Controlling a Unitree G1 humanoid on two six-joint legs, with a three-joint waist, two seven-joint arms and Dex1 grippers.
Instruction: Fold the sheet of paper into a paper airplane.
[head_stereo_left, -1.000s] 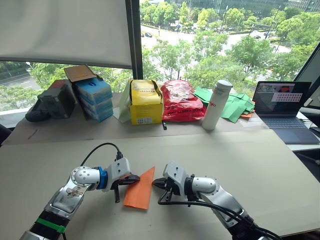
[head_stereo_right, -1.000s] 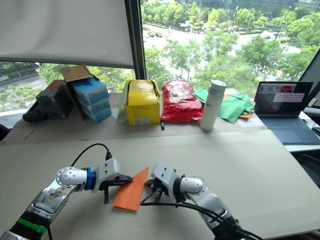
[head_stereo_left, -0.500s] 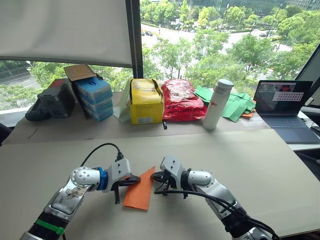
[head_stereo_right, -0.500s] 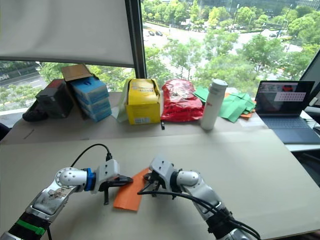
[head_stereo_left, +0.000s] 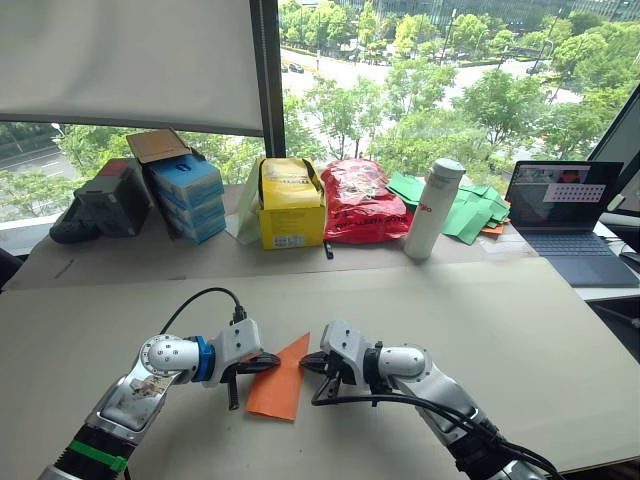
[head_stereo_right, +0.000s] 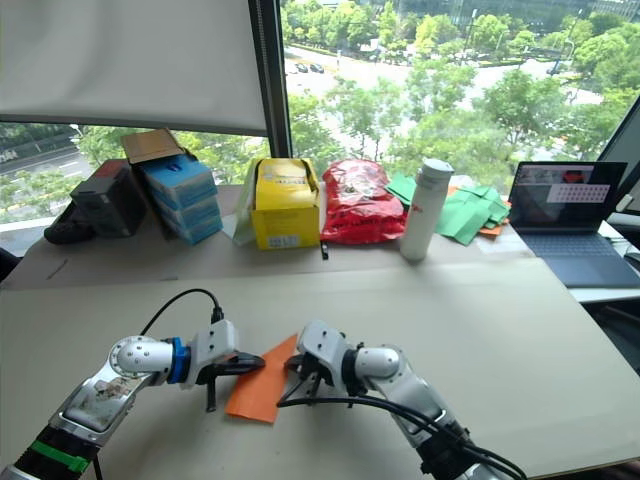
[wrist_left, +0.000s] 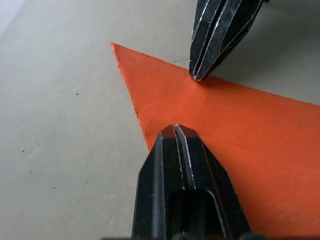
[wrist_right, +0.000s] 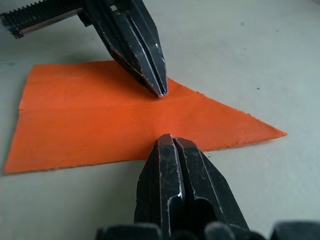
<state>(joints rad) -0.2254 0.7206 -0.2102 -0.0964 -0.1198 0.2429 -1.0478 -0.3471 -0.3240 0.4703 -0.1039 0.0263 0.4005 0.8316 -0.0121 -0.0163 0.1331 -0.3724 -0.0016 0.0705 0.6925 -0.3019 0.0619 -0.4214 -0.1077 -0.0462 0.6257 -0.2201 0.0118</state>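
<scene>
While lying flat, orange paper airplane (head_stereo_left: 279, 376), pointed wedge, centre crease, both grippers' jaws pressed together.

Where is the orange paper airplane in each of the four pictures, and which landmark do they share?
Left eye view: the paper airplane lies on the table between the two grippers.
Right eye view: again between the grippers, low and left of centre.
Left wrist view: centre to right, under both closed tips.
Right wrist view: across the middle.
Shared landmark: its pointed tip.
</scene>
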